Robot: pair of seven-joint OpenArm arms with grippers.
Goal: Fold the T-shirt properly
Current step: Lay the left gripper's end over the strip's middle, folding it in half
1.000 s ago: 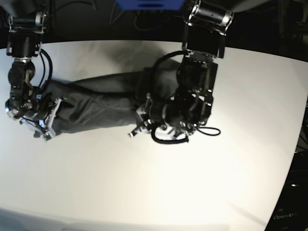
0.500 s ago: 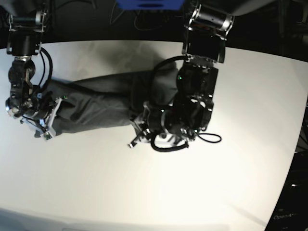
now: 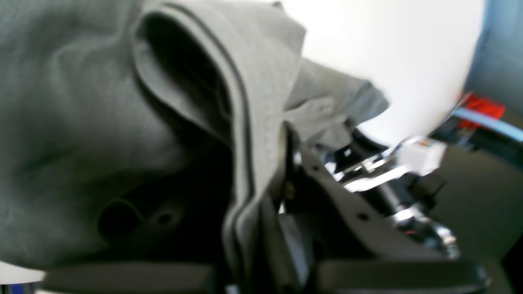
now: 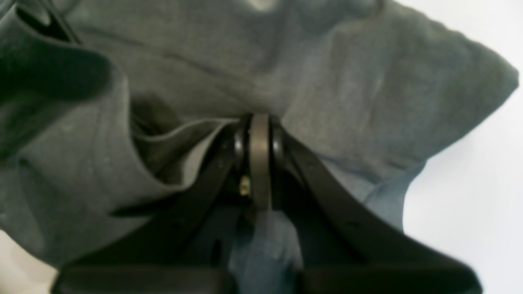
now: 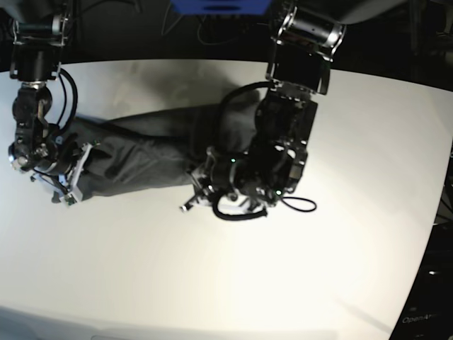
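Both jaws stay pinched on the T-shirt (image 5: pixel 141 152), the left arm (image 5: pixel 279 152) having edged toward the right one.

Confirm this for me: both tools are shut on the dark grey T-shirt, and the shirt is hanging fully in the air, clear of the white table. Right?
Not quite. Both the left tool and the right tool are shut on the T-shirt, but it is not hanging fully in the air: the base view shows it only partly lifted off the white table between the two arms.
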